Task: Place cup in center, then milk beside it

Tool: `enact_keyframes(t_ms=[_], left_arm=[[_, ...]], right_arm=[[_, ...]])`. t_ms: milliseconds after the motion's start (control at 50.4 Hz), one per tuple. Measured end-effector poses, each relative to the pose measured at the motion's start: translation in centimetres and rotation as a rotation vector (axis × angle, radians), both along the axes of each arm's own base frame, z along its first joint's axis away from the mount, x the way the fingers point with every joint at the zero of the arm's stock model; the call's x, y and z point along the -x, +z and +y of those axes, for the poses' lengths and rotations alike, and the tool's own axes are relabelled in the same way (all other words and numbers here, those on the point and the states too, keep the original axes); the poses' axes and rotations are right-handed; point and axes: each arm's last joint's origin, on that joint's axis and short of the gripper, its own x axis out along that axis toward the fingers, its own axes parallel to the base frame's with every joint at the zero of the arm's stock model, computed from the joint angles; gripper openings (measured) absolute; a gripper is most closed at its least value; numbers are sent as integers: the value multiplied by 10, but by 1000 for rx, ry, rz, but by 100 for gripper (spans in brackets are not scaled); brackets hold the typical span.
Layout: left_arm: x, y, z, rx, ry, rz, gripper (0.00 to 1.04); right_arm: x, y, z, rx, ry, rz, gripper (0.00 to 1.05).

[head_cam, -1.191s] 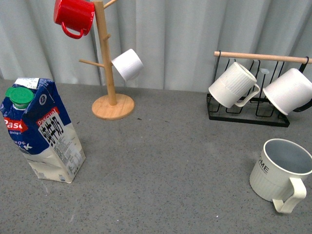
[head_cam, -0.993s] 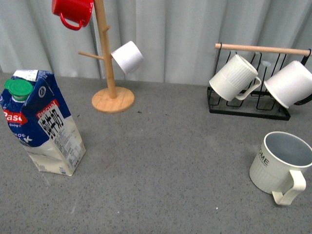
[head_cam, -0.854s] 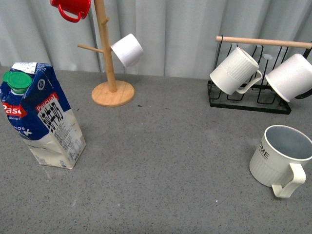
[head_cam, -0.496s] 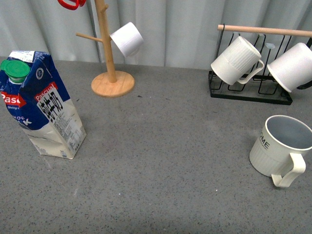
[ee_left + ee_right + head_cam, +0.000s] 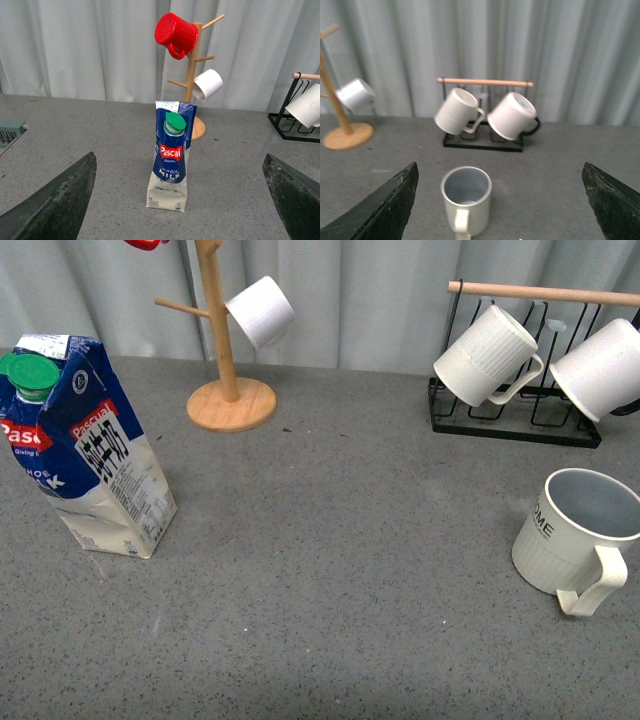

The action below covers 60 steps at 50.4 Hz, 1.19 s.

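Observation:
The cup (image 5: 575, 545), cream-white and smooth with a grey-blue inside, stands upright at the right of the grey table, handle toward me. It also shows in the right wrist view (image 5: 466, 201), ahead of my open, empty right gripper (image 5: 500, 210). The milk (image 5: 85, 445), a blue-and-white carton with a green cap, stands at the left. In the left wrist view the milk (image 5: 170, 157) stands ahead of my open, empty left gripper (image 5: 182, 205). Neither gripper shows in the front view.
A wooden mug tree (image 5: 225, 390) with a small white mug (image 5: 262, 310) stands at the back left; a red mug (image 5: 175, 35) hangs on it. A black wire rack (image 5: 515, 425) with two white mugs (image 5: 487, 357) stands at the back right.
The front view has tilted downward: the red mug has slid almost out of the top of the picture. The cup, milk and racks have not moved on the table.

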Motion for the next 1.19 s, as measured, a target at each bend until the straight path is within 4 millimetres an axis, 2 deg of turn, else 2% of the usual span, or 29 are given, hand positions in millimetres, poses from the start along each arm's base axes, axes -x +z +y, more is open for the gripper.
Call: enact_keyframes(t_ms=[79,238,397,794,953,1191], left_arm=[[0,0,0,0,0,-1,98],[0,0,0,0,0,-1,98],[0,0,0,0,0,-1,98],[0,0,0,0,0,-1,98],[0,0,0,0,0,-1,98],[0,0,0,0,0,-1,98]], right_arm=[[-5,-4,-3,63,-95,195,95],[-26,0,-6,53,-22,256,95],[-83,8,-14,-6,11,327,95],[-176,-15,-15,-58,0,649,95],[-200,-26,-11,-64,-9,752,95],[-218,-41,-7,-71,-33,841,95]])
